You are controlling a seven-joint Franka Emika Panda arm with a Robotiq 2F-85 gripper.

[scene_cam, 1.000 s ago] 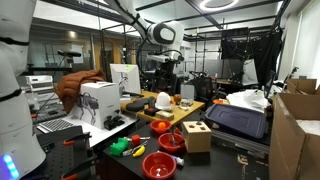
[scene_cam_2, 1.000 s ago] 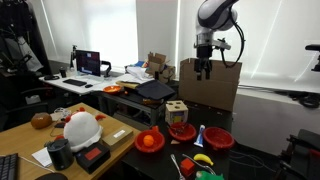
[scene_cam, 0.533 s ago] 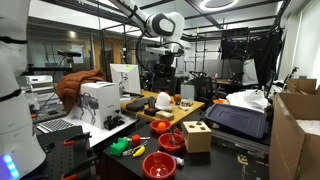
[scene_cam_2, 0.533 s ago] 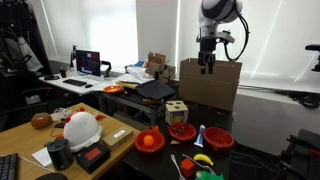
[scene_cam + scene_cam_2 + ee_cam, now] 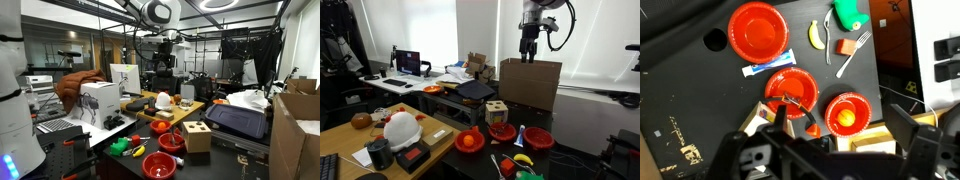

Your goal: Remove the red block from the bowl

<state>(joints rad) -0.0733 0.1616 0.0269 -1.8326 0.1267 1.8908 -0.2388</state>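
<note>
The end effector [image 5: 528, 50], a black two-fingered metal claw on a white jointed arm, hangs high above the black matt counter [image 5: 700, 100], touching nothing; in the wrist view its fingers stand wide apart with nothing between them. Well below it sits the round, deep red bowl [image 5: 806, 80], smooth and glossy; a dark metal tool [image 5: 790, 98] seems to lie in its hollow, though it is hard to make out. A tan wooden box with round holes [image 5: 497, 108] stands just beside that bowl; close on the other side a second red bowl [image 5: 830, 104] holds an orange-red lump [image 5: 847, 118]; a wider, brighter red bowl [image 5: 745, 30] lies a little apart. Further off lie a yellow banana [image 5: 817, 35], a silver metal fork [image 5: 850, 60], a small red square piece [image 5: 847, 46] and a green rounded thing [image 5: 850, 12]; a large brown cardboard box [image 5: 530, 85] stands behind in an exterior view.
</note>
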